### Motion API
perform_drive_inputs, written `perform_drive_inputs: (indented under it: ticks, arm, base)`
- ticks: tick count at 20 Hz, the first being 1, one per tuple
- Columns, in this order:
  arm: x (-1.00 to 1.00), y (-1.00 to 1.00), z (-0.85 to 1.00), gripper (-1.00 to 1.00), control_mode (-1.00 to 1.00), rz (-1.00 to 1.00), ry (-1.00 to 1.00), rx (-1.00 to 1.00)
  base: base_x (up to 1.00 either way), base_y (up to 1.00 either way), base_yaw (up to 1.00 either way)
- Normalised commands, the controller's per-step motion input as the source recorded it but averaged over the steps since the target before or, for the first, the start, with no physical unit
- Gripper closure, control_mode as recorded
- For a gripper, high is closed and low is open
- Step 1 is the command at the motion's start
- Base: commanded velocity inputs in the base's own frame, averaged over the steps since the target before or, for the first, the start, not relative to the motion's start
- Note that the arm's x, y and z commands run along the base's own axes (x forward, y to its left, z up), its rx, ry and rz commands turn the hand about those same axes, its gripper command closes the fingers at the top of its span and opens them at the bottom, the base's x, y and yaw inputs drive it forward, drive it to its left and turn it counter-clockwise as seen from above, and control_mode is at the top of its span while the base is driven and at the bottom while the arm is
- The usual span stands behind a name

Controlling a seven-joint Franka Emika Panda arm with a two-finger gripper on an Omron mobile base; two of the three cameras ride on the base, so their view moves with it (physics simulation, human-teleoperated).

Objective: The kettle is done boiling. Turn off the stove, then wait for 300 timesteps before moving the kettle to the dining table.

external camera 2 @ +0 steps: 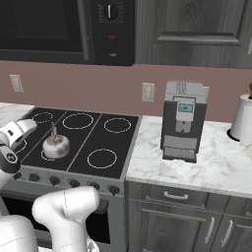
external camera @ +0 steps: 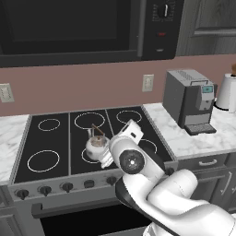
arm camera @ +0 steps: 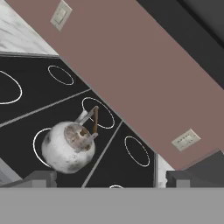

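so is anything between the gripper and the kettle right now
Nothing visible. In the hand view the open gripper looks straight at the kettle on the stove, with bare cooktop between them.

stove (external camera: pixel 55 138): kettle (external camera: pixel 97 146) on front-middle ring | counter (external camera: pixel 193 138): coffee machine (external camera: pixel 189 101)

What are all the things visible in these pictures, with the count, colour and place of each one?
kettle: one, silvery-white with brown wire handle, on the front middle burner of the stove
stove: one, black glass with six white rings, between the marble counters
knobs: a row, dark, on the stove's grey front
microwave: one, black, above the stove
coffee machine: one, grey, on the counter right of the stove
white paper towel roll: one, far right on the counter
wall outlets: pale, on the pink wall
gripper: one, dark fingertips, open, above the kettle and apart from it
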Motion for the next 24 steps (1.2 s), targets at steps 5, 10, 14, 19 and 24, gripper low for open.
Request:
perform_drive_inputs:
  ticks: [5, 10, 14, 19, 24]
  arm:
    - [0.01, -0.11, 0.16, -1.00, -1.00, 0.00, 0.04, 0.20]
    - [0.01, -0.12, 0.29, -1.00, -1.00, 0.00, 0.12, 0.19]
    - [0.10, -0.17, 0.19, -1.00, -1.00, 0.00, 0.19, 0.10]
    - [0.05, -0.13, 0.03, -1.00, -1.00, 0.00, 0.23, 0.05]
    - [0.06, -0.04, 0.00, -1.00, -1.00, 0.00, 0.24, 0.02]
  base:
    - [0.00, 0.00, 0.00]
    - [0.00, 0.00, 0.00]
    - [0.00, 0.00, 0.00]
    - [0.00, 0.00, 0.00]
    - [0.00, 0.00, 0.00]
